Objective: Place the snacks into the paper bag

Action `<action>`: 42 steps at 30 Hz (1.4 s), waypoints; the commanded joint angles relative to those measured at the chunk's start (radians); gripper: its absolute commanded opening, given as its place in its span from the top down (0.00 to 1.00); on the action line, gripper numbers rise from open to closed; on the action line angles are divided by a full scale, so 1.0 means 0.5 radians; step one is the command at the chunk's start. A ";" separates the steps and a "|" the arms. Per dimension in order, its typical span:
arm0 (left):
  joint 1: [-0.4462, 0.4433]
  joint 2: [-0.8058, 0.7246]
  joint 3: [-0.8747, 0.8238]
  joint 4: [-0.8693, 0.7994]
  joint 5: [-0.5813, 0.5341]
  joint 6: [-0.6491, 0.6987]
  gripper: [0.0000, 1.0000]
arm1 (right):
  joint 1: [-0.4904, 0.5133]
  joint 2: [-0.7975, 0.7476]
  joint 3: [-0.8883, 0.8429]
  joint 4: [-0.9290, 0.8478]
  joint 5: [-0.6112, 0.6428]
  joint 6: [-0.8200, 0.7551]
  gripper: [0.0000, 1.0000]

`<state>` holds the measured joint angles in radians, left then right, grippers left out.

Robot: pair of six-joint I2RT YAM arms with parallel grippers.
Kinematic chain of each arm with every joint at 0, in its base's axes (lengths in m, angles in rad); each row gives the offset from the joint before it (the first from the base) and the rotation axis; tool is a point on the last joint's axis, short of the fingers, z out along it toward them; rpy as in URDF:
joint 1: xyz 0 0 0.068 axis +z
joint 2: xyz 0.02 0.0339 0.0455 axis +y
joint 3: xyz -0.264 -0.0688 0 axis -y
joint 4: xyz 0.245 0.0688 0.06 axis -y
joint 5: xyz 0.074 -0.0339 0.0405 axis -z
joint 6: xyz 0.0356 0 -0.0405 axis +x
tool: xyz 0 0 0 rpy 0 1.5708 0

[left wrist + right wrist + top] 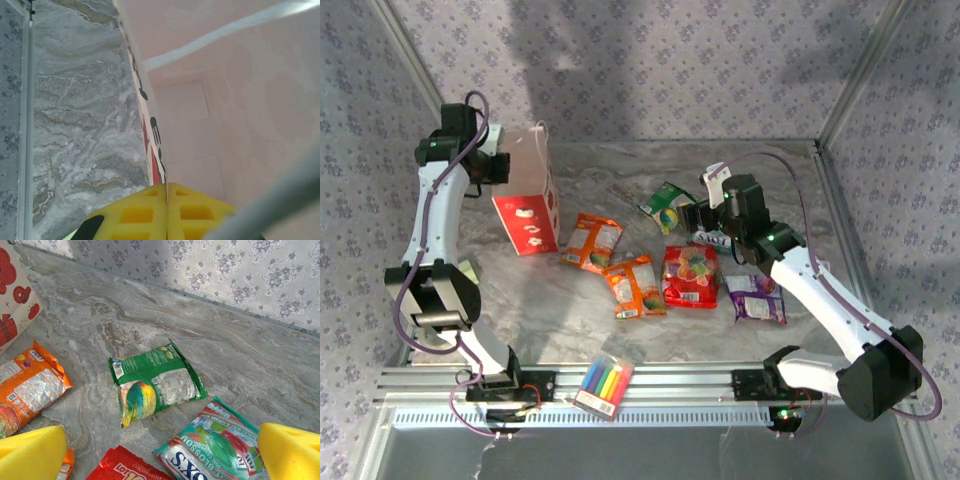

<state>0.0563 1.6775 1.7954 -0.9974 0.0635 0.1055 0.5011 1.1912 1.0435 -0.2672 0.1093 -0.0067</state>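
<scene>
1. Top external view: the left claw is clamped on the upper rim of the paper bag, which stands on the tabletop just below it. The right claw hovers with its jaws apart over the teal-white packet. The green packet lies just beyond it, and the red packet, orange packets and purple packet lie nearer the bases. None of the snacks are bagged, and the bag is well apart from the right claw, so a loosely gripped packet could drop on the way across.
2. Left wrist view: the yellow fingers are pressed together on the bag's thin wall, with the open interior beside them. The paper could tear or slip out if the arm tugs. The string handle crosses the mouth and might snag a packet.
3. Right wrist view: the fingers stand wide apart, with the green packet ahead. The teal-white and red packets beneath look to be touching, so closing there may pinch both, or skid off the crinkly foil.
</scene>
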 commanded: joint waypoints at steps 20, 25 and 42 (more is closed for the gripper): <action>0.035 -0.229 -0.073 -0.027 0.016 0.143 0.70 | 0.069 0.057 0.091 -0.070 0.076 0.043 0.00; 0.032 -0.278 -0.081 -0.032 -0.025 0.095 0.60 | 0.088 0.080 0.100 -0.069 0.075 0.047 0.00; 0.029 -0.302 -0.134 -0.013 -0.105 -0.296 0.50 | 0.111 0.087 0.098 -0.079 0.116 -0.008 0.00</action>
<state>0.0711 1.5475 1.7374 -0.9985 0.0124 0.0040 0.5507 1.2362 1.0695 -0.2901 0.1463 0.0032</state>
